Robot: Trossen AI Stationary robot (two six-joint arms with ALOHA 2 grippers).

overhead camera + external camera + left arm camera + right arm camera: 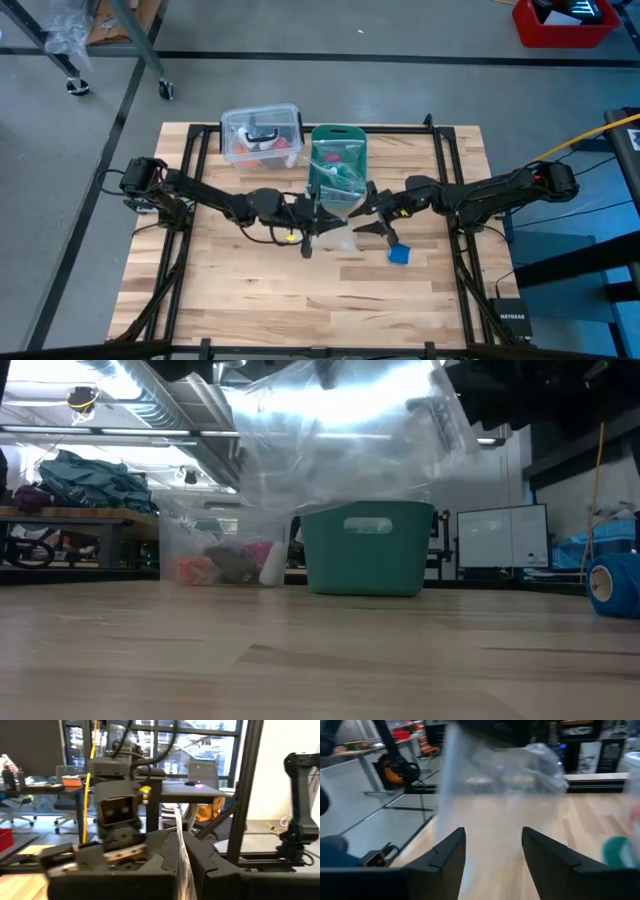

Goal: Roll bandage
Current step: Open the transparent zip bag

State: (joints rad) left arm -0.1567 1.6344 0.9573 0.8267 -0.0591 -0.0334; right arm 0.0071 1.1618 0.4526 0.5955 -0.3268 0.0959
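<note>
The bandage is a small bright blue roll point(399, 253) lying on the wooden table just on the near side of my right gripper; it also shows at the right edge of the low view point(612, 585). No gripper touches it. My left gripper point(312, 232) is at the table's middle, shut on a clear plastic bag point(338, 238). The bag is held up above the table point(340, 440). My right gripper point(372, 225) is open and faces the bag point(500, 785) from the table's right, its two fingers spread in the right wrist view point(492, 860). My left gripper point(182, 870) pinches a thin edge of the clear bag point(181, 845) between its two shut fingers, coming level from the table's left. The bag is lifted clear of the table and hangs slack. Whether my right gripper touches the bag, I cannot tell.
A teal-green basket point(337, 165) stands just behind the grippers, with a clear lidded box point(262, 135) of small items to its left. Black frame rails point(195, 150) run along the table's left and right sides. Bare wood lies toward the near edge point(300, 300).
</note>
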